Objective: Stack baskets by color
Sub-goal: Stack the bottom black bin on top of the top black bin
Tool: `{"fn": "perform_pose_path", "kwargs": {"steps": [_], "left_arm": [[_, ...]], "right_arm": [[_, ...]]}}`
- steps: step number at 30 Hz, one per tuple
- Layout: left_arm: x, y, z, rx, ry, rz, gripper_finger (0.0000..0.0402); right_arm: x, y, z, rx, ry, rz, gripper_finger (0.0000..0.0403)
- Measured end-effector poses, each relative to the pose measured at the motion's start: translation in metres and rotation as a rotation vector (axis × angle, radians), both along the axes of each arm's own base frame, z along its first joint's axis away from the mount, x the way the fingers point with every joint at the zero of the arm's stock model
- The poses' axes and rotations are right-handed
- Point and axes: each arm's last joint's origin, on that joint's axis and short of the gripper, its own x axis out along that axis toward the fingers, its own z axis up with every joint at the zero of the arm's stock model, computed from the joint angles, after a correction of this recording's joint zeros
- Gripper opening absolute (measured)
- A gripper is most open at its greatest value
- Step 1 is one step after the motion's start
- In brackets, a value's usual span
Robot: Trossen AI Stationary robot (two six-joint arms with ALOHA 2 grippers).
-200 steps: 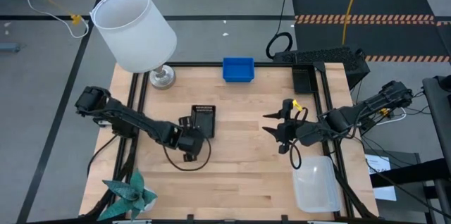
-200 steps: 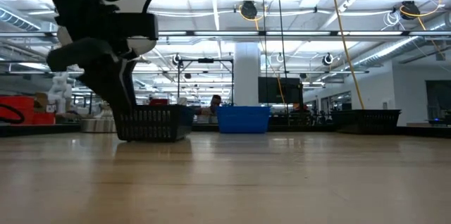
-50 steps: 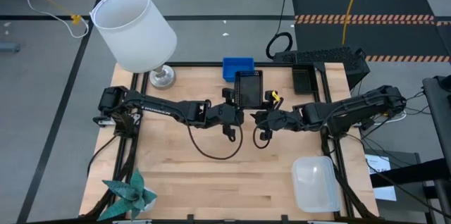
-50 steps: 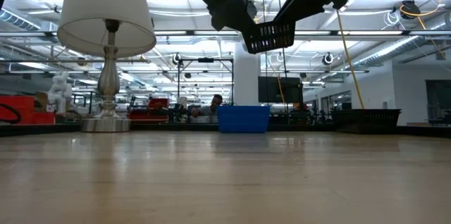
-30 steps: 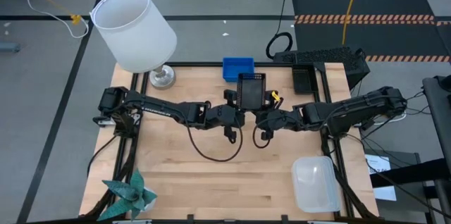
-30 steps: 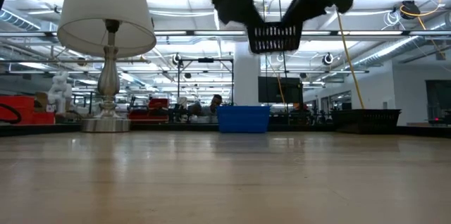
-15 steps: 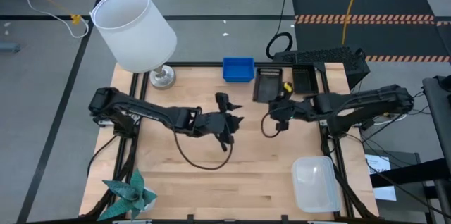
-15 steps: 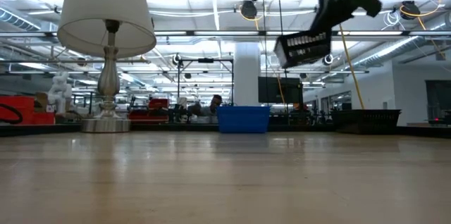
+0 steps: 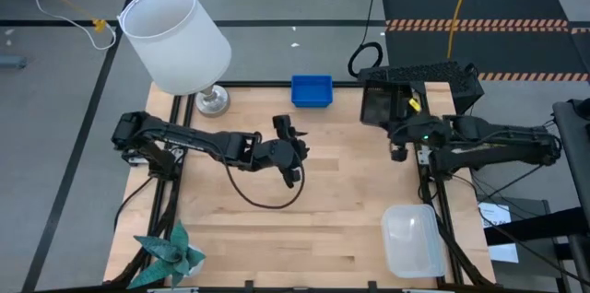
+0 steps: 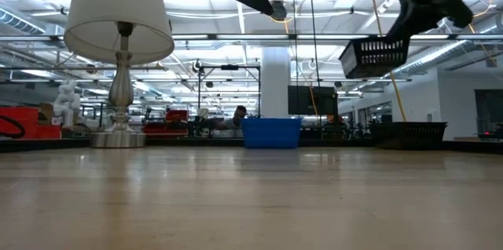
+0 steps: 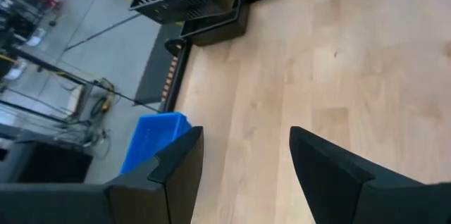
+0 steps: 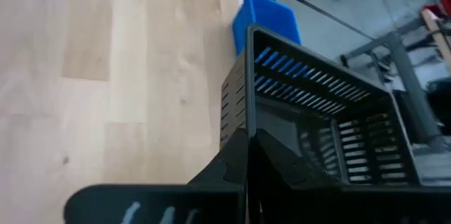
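Observation:
A black slotted basket [image 12: 317,111] hangs in the air over the table's far right corner, with my right gripper [image 12: 248,139] shut on it. A second black basket [image 11: 215,30] rests on its base on the table right below it. The blue basket [image 9: 312,90] stands at the far edge, mid-table. At the near right corner sits the clear basket [image 9: 413,238]. My left gripper [image 11: 243,168] hovers open over the table's middle [image 9: 290,141], with nothing between its fingers. My right gripper pinches one side wall of the black basket at its rim [image 12: 246,122], one finger inside and one outside. The fingers come from the table's right side, slanting down. The basket is lifted clear and hangs slightly tilted [image 10: 376,56], its open side up.
A lamp with a white shade [image 9: 175,40] stands at the far left corner. A teal paper plant [image 9: 166,256] is at the near left corner. Bare wood [image 9: 323,201] lies between the arms across the middle and the near edge.
My left gripper has opened, let go of the black basket and drawn back toward the table's left. My right gripper has carried the basket from the far middle toward the far right corner, over the other black basket; the basket stays clear of the table.

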Motion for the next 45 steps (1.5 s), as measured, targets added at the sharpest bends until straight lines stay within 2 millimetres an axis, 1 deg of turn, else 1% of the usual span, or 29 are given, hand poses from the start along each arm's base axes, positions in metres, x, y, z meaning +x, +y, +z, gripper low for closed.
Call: {"fn": "perform_pose_path", "kwargs": {"steps": [6, 10, 15, 18, 20, 22, 25, 27, 29, 32, 35, 37, 41, 45], "left_arm": [[0.001, 0.002, 0.001, -0.025, -0.011, -0.028, 0.0214], [0.003, 0.002, 0.003, -0.034, -0.031, -0.043, 0.0214], [0.006, 0.0, 0.007, -0.062, -0.072, -0.116, 0.0214], [0.015, 0.002, 0.009, -0.079, -0.147, -0.175, 0.0214], [0.023, 0.004, 0.01, -0.082, -0.216, -0.197, 0.0214], [0.035, 0.006, 0.008, -0.047, -0.29, -0.243, 0.0214], [0.049, 0.003, -0.003, 0.035, -0.316, -0.32, 0.0214], [0.056, 0.001, -0.011, 0.061, -0.323, -0.339, 0.0215], [0.061, 0.003, -0.019, 0.068, -0.304, -0.343, 0.0218], [0.067, 0.007, -0.025, 0.043, -0.267, -0.381, 0.0229], [0.076, 0.007, -0.029, -0.012, -0.235, -0.444, 0.024], [0.085, 0.006, -0.032, -0.028, -0.223, -0.456, 0.0245], [0.099, 0.007, -0.041, -0.01, -0.159, -0.453, 0.0241], [0.106, 0.009, -0.053, 0.009, -0.077, -0.458, 0.0225]], "right_arm": [[-0.02, -0.005, -0.002, 0.027, -0.049, 0.006, 0.0004], [-0.029, -0.006, -0.006, 0.057, -0.018, -0.007, 0.0004], [-0.04, -0.007, -0.011, 0.06, 0.056, -0.026, 0.0004], [-0.042, -0.005, -0.011, 0.094, 0.044, 0.016, 0.0004], [-0.04, -0.003, -0.01, 0.124, 0.035, 0.1, 0.0004], [-0.037, -0.002, -0.011, 0.147, 0.015, 0.178, 0.0004], [-0.033, -0.001, -0.016, 0.159, 0.007, 0.259, 0.0004], [-0.03, 0.0, -0.023, 0.167, 0.013, 0.315, 0.0004], [-0.027, 0.001, -0.029, 0.166, 0.011, 0.376, 0.0004], [-0.021, 0.0, -0.036, 0.14, -0.001, 0.411, 0.0004], [-0.015, -0.001, -0.039, 0.141, -0.03, 0.45, 0.0004], [-0.011, 0.0, -0.04, 0.151, -0.038, 0.481, 0.0004], [-0.003, -0.001, -0.041, 0.18, -0.033, 0.508, 0.0004], [0.004, -0.001, -0.044, 0.225, -0.032, 0.56, 0.0004]]}}
